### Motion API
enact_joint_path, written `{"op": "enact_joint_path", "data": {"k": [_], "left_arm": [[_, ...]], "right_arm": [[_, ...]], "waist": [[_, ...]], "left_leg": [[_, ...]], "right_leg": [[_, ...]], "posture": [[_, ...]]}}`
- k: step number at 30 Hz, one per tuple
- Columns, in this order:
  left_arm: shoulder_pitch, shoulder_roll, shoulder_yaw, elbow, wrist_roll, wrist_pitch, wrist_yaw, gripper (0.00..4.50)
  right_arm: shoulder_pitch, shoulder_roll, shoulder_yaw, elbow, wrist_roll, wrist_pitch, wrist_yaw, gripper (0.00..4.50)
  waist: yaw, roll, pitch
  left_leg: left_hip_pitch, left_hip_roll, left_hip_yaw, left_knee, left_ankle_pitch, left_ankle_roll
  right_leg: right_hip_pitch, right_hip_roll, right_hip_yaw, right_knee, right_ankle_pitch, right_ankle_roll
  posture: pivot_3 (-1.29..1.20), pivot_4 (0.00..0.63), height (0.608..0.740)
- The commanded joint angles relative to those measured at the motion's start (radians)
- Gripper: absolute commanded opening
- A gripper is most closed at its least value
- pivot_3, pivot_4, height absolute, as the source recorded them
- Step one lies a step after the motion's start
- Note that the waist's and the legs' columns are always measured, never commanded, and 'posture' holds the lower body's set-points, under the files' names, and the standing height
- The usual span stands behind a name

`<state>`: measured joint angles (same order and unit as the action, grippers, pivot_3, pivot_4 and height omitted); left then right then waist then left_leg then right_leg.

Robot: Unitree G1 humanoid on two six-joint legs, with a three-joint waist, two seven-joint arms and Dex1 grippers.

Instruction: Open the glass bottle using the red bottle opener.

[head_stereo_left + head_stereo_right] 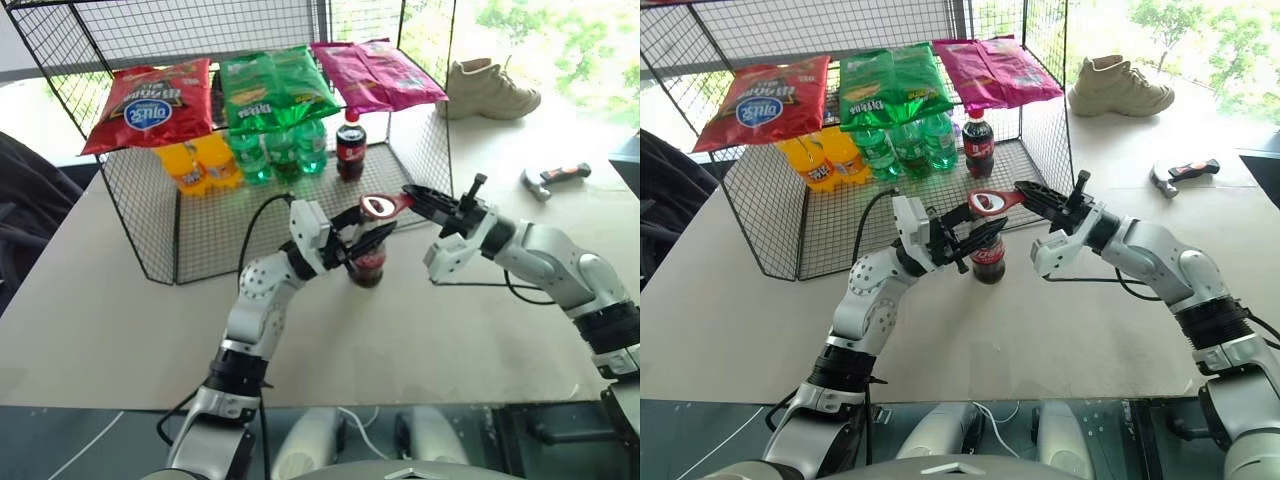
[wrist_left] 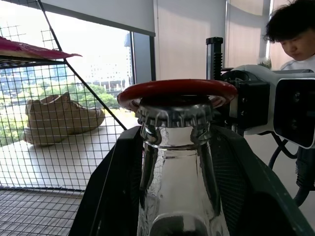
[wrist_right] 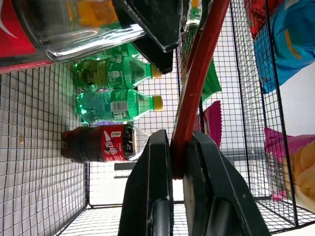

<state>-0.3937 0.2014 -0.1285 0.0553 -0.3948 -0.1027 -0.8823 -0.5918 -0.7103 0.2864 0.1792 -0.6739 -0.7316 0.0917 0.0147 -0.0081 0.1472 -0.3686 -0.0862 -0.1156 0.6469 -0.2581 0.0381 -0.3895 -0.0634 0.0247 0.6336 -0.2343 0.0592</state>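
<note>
The glass bottle point(image 1: 367, 266) stands upright on the table in front of the wire rack, dark liquid and a red label showing. My left gripper point(image 1: 358, 240) is shut on its neck, with a black finger point(image 2: 110, 189) on each side of the glass point(image 2: 174, 167). The red bottle opener point(image 1: 379, 206) lies level with its round head over the crown cap point(image 2: 173, 114). In the left wrist view the ring point(image 2: 177, 90) rests on top of the cap. My right gripper point(image 3: 177, 162) is shut on the opener's handle point(image 3: 197, 83), coming in from the right.
Behind the bottle stands a wire rack point(image 1: 150, 215) with snack bags point(image 1: 155, 100) on top and green bottles point(image 1: 285, 150), orange bottles and a plastic cola bottle point(image 1: 350, 148) inside. A beige shoe point(image 1: 490, 88) and an orange-and-black-handled tool point(image 1: 555, 178) lie at the right. A person point(image 2: 295, 34) is beyond the table.
</note>
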Motion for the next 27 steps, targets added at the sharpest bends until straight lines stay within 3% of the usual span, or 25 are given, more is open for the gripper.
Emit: {"op": "enact_joint_path", "data": {"k": [1, 16, 27], "left_arm": [[0.032, 0.012, -0.020, 0.038, 0.024, 0.025, -0.017, 1.52], [0.037, 0.013, -0.024, 0.038, 0.025, 0.029, -0.017, 1.52], [0.053, 0.014, -0.021, 0.023, 0.026, 0.033, -0.015, 1.52]], "right_arm": [[-0.048, -0.053, -0.084, 0.036, -0.018, 0.041, -0.031, 0.00], [-0.117, -0.116, -0.073, 0.097, -0.035, -0.013, -0.062, 0.00], [-0.112, -0.078, -0.088, 0.092, 0.019, -0.031, -0.048, 0.00]], "waist": [[0.000, 0.000, 0.000], [-0.001, 0.000, 0.000], [-0.008, 0.001, 0.000]], "left_leg": [[0.000, 0.000, 0.000, 0.000, 0.000, 0.000], [-0.005, 0.000, -0.002, 0.000, 0.000, 0.000], [-0.005, 0.000, 0.001, -0.005, 0.000, -0.001]], "right_leg": [[0.000, 0.000, 0.000, 0.000, 0.000, 0.000], [-0.004, 0.000, -0.002, -0.003, 0.000, 0.000], [-0.006, -0.001, 0.001, -0.003, 0.000, 0.000]], "posture": [[0.00, 0.150, 0.740], [0.00, 0.150, 0.740], [0.00, 0.150, 0.740]]}}
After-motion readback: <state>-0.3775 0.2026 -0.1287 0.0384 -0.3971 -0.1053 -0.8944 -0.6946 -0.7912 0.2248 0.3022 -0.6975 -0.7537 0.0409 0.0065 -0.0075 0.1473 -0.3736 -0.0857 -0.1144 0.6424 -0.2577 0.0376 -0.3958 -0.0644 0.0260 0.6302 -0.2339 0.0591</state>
